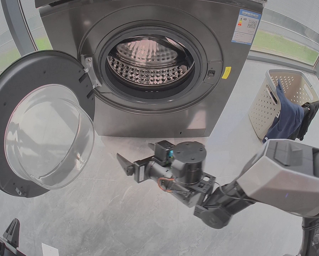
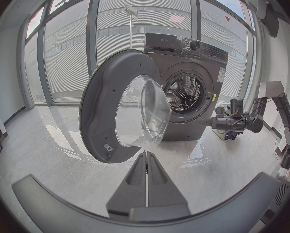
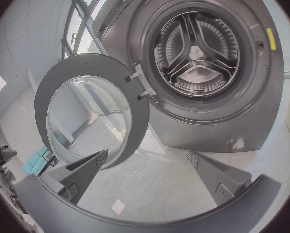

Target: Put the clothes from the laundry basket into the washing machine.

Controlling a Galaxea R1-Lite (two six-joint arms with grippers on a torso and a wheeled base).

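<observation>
The grey washing machine point(image 1: 148, 64) stands with its round door point(image 1: 38, 125) swung wide to the left, and its steel drum point(image 1: 150, 63) holds nothing. To its right a white laundry basket point(image 1: 264, 107) sits on the floor, with a blue garment point(image 1: 289, 118) and a black garment point(image 1: 309, 116) draped over its near rim. My right gripper point(image 1: 136, 154) hangs open and empty in front of the machine, below the drum opening, well left of the basket. In the right wrist view the right gripper point(image 3: 146, 157) faces the drum point(image 3: 196, 52). Low at the left, my left gripper point(image 2: 146, 165) is shut on nothing.
The open door point(image 2: 119, 107) juts out over the floor between my left gripper and the machine. Grey tiled floor point(image 1: 113, 210) spreads in front. Glass walls run behind the machine and basket. A small white tag point(image 3: 118, 207) lies on the floor.
</observation>
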